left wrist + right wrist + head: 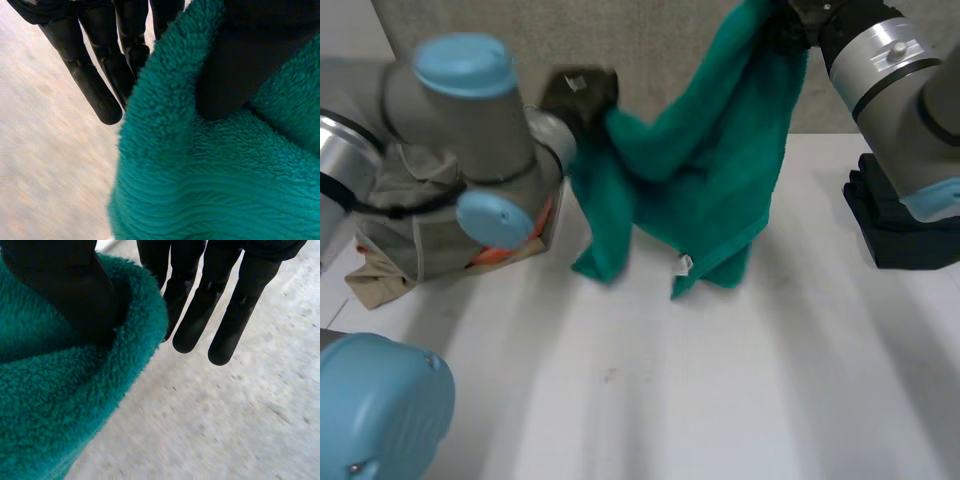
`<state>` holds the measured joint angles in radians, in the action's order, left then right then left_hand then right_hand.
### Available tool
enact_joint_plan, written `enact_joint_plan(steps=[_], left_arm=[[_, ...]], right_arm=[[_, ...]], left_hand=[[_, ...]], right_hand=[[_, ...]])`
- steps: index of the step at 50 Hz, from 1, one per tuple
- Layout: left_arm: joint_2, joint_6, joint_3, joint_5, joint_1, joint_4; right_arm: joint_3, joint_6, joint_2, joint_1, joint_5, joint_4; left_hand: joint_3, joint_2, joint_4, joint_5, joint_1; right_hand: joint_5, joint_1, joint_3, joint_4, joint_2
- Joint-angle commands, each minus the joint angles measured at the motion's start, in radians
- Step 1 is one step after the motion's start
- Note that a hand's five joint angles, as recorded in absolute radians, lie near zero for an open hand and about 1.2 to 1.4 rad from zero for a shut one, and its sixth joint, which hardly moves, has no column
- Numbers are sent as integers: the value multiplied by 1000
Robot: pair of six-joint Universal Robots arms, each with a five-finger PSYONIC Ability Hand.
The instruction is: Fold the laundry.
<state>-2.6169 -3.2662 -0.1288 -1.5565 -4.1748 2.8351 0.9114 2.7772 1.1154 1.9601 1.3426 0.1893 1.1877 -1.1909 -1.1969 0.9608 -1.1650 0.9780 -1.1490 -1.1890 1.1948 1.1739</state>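
A teal terry towel (695, 170) hangs in the air above the white table (720, 400), its lower corners and a small white tag just over the surface. My left hand (578, 96) grips its left upper edge. My right hand (798, 24) holds the other upper corner much higher, so the towel slopes. Seen from the left wrist, the thumb (240, 70) presses the towel (210, 180) against straight fingers (97, 90). Seen from the right wrist, the thumb (65, 290) pins the towel's edge (60, 390) beside the fingers (225, 315).
A heap of beige and grey clothes (405, 255) with something orange in it lies at the left, behind my left arm. A stack of folded black cloth (905, 230) sits at the right edge. A grey wall stands behind the table.
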Motion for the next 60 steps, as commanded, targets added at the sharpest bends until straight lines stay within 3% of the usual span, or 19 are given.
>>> enact_joint_plan(steps=[1, 5, 15, 20, 22, 24, 25, 26, 29, 36, 45, 48, 55, 60], left_arm=[[80, 8, 81, 59, -24, 17], [112, 19, -21, 50, -22, 9], [173, -16, -561, -95, -45, 36], [195, -104, -724, -108, -53, 53], [221, -148, -773, -105, -48, 49], [241, -176, -796, -109, -42, 41], [264, -199, -813, -111, -36, 32], [276, -210, -818, -112, -33, 29], [325, -249, -824, -122, -34, 12], [419, -297, -839, -120, -90, -9], [452, -369, -900, 10, -195, -74], [440, -375, -934, 55, -228, -74], [405, -382, -988, 104, -269, -59], [370, -401, -1017, 108, -295, 10]], right_arm=[[-40, -77, -62, 37, 99, 19], [38, -57, -68, 69, 81, 22], [434, -85, -77, 111, 30, 25], [520, -151, -120, 117, 21, 22], [523, -171, -137, 117, 18, 19], [518, -179, -143, 117, 17, 12], [505, -179, -144, 115, 15, 1], [494, -177, -143, 114, 18, -5], [443, -157, -126, 108, 21, -60], [316, -88, -75, 53, -2, -260], [159, -273, -134, -36, -16, -560], [158, -256, -146, -59, 4, -606], [262, -67, -146, -93, 13, -590], [394, 1, -147, -101, 12, -458]], left_hand=[[209, -205, -199, 261, -231], [209, -205, -199, 261, -231], [42, -39, -33, 94, -65], [-143, 146, 152, -91, 120], [-348, 351, 357, -296, 325], [-530, 533, 539, -478, 507], [-682, 685, 691, -630, 659], [-736, 739, 745, -684, 713], [-848, 851, 857, -795, 825], [-895, 898, 904, -843, 872], [-766, 769, 775, -714, 743], [-728, 731, 737, -676, 705], [-681, 684, 690, -628, 658], [-681, 684, 690, -628, 658]], right_hand=[[244, -247, -207, 201, 222], [244, -247, -207, 201, 222], [244, -247, -207, 201, 222], [244, -247, -207, 201, 222], [238, -241, -201, 195, 216], [-69, 66, 106, -111, -91], [-452, 448, 488, -494, -473], [-592, 588, 628, -634, -613], [-716, 713, 753, -758, -737], [-808, 804, 844, -850, -829], [-682, 678, 718, -724, -703], [-576, 573, 613, -618, -598], [-532, 528, 568, -574, -553], [-535, 531, 571, -577, -556]])
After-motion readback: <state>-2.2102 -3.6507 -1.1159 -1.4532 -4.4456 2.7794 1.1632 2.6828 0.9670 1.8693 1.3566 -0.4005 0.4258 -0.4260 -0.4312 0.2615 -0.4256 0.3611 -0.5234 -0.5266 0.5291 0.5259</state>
